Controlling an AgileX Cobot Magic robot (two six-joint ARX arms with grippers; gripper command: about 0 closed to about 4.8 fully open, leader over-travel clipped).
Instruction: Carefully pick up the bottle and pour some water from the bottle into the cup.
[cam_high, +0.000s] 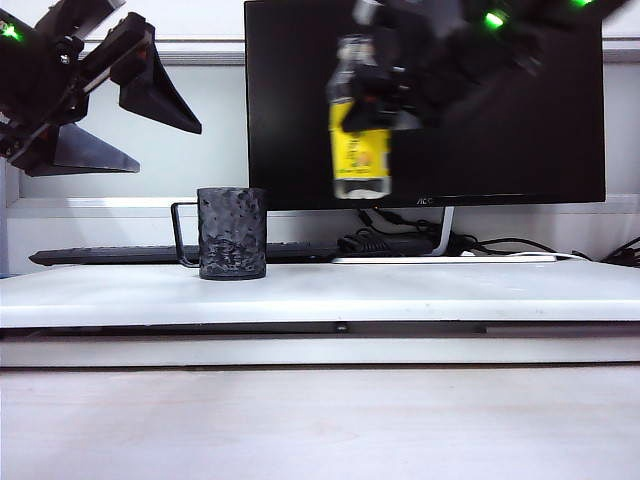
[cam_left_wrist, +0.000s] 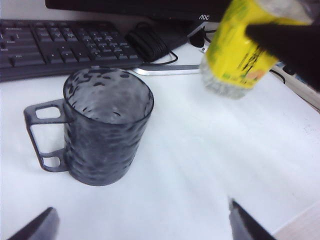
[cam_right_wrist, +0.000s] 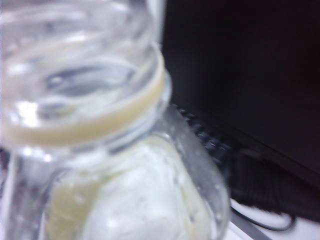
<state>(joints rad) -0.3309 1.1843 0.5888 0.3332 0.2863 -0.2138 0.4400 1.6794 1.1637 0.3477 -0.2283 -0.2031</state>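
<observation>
The bottle (cam_high: 360, 140), clear with a yellow label and an open neck, hangs upright and blurred in the air in front of the monitor, up and to the right of the cup (cam_high: 232, 232). My right gripper (cam_high: 375, 100) is shut on its upper part. In the right wrist view the bottle's neck (cam_right_wrist: 85, 100) fills the left of the frame and hides the fingers. I cannot make out the water through the blur. The dark hammered cup (cam_left_wrist: 107, 130) stands on the white table with its wire handle to the left. My left gripper (cam_high: 130, 125) hovers open, high at the left, fingers (cam_left_wrist: 247, 222) spread wide and holding nothing.
A black monitor (cam_high: 520, 120) on a stand fills the back. A black keyboard (cam_left_wrist: 55, 45) and cables (cam_left_wrist: 150, 45) lie behind the cup. The white table (cam_high: 450, 290) has a front edge, with a lower surface below it.
</observation>
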